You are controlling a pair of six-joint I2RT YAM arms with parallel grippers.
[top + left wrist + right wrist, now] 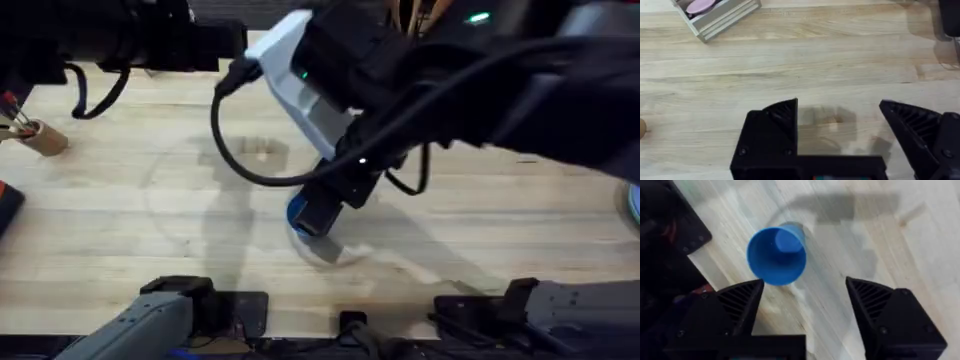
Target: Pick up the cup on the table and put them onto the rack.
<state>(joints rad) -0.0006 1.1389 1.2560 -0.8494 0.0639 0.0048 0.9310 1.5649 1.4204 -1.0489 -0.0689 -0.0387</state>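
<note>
Blue cup [776, 255] upright on bench [920, 240], mid-bench in overhead view, mouth up. Right gripper [805, 297] hangs just above it, fingers [742, 302] spread apart, gripping nothing; bare wood all round cup. Left gripper [840, 117] fingers [780, 117] released over bare bench; grey slatted tray [715, 15] well apart. Tan tube [40, 137] near bench's left edge. No readable writing.

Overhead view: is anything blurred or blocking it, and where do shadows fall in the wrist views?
Overhead: the right arm rises close under the camera, large, dark and blurred, covering most of the blue cup. Right wrist: the cup is fairly sharp between the open fingers, a soft shadow on the table beyond it. Left wrist: a faint shadow lies between the open left gripper fingers.
</note>
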